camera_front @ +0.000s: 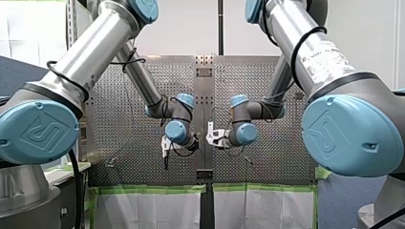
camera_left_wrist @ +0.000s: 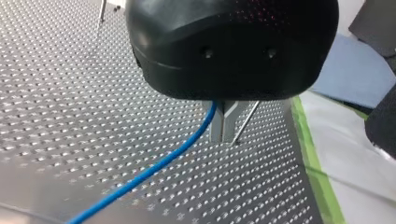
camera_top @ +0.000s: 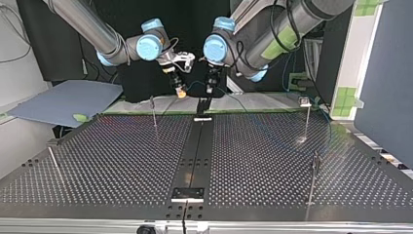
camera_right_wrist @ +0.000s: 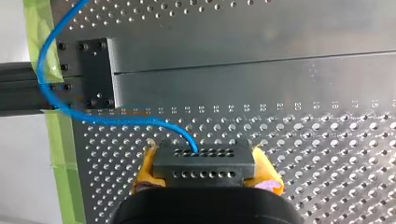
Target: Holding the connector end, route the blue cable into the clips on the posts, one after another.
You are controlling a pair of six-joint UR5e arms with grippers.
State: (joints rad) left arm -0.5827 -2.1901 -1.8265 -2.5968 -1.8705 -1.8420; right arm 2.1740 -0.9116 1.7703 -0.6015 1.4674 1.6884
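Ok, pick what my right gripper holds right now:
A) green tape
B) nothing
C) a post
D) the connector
D: in the right wrist view the connector sits clamped between the right gripper's yellow pads, with the cable running out of it.
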